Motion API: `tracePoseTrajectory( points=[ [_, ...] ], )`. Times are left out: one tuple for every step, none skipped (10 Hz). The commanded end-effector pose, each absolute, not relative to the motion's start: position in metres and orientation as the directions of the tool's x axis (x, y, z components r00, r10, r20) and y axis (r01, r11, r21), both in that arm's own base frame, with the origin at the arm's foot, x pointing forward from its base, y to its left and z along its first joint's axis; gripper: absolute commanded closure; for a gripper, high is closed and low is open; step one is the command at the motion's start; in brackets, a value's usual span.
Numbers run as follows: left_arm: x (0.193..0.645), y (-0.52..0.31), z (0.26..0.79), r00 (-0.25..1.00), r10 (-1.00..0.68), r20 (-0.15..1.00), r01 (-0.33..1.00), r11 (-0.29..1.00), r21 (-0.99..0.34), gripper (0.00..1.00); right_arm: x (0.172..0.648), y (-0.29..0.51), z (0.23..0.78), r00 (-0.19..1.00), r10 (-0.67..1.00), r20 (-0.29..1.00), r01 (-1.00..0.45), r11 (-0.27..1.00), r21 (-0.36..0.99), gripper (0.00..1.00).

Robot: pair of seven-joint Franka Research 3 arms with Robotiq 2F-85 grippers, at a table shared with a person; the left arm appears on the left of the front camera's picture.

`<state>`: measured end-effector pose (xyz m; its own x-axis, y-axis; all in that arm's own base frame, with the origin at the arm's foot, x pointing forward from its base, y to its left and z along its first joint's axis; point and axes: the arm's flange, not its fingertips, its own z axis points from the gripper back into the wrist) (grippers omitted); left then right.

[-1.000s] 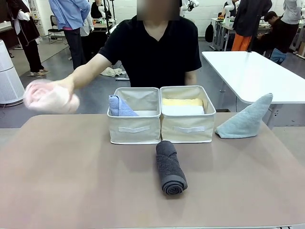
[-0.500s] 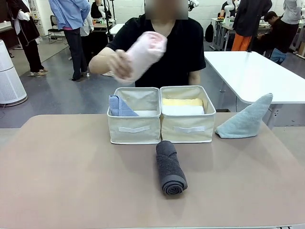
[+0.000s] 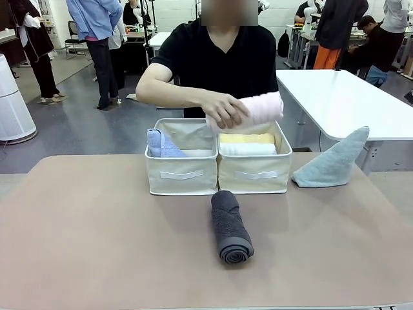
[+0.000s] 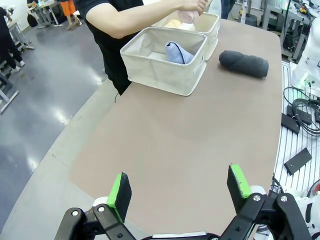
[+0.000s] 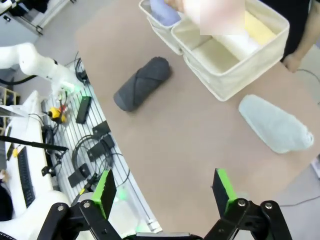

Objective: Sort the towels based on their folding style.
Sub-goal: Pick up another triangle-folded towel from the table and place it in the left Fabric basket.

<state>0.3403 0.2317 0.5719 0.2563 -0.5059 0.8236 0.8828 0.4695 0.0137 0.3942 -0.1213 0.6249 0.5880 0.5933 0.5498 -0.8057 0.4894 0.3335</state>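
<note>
Left of the cream bins (image 3: 182, 175) the table (image 3: 84, 232) lies bare, as does their near side except where the dark grey rolled towel (image 3: 230, 226) lies straight in front, its far end at their wall. Just right of the bins stands the pale teal-grey folded towel (image 3: 332, 161). Over the right-hand bin's mouth the person's hand (image 3: 226, 111) with the pink roll (image 3: 263, 107) blocks the way down; the left-hand mouth is open from above.

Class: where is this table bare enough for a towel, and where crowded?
Bare: the table left of the bins and dark grey roll; also between that roll and the teal-grey fold. Crowded: the bins, under the hand with the pink roll.
</note>
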Motion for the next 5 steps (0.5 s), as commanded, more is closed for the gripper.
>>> tracePoseTrajectory(
  points=[
    [0.34, 0.232, 0.573, 0.256, -0.5, 0.827, 0.881, 0.474, 0.014, 0.0, 0.362, -0.142, 0.641, 0.531, 0.634, 0.562, -0.847, 0.431, 0.313, 0.0],
    [0.34, 0.232, 0.573, 0.256, -0.5, 0.827, 0.881, 0.474, 0.014, 0.0, 0.346, -0.169, 0.652, 0.46, 0.664, 0.589, -0.887, 0.376, 0.269, 0.0],
    [0.34, 0.232, 0.573, 0.256, -0.5, 0.827, 0.881, 0.474, 0.014, 0.0, 0.334, -0.196, 0.661, 0.355, 0.709, 0.609, -0.931, 0.331, 0.157, 0.0],
    [0.34, 0.232, 0.573, 0.256, -0.5, 0.827, 0.881, 0.474, 0.014, 0.0, 0.33, -0.21, 0.667, 0.307, 0.724, 0.618, -0.938, 0.341, 0.066, 0.0],
    [0.34, 0.232, 0.573, 0.256, -0.5, 0.827, 0.881, 0.474, 0.014, 0.0, 0.323, -0.212, 0.66, 0.249, 0.786, 0.566, -0.949, 0.315, -0.02, 0.0]
  ],
)
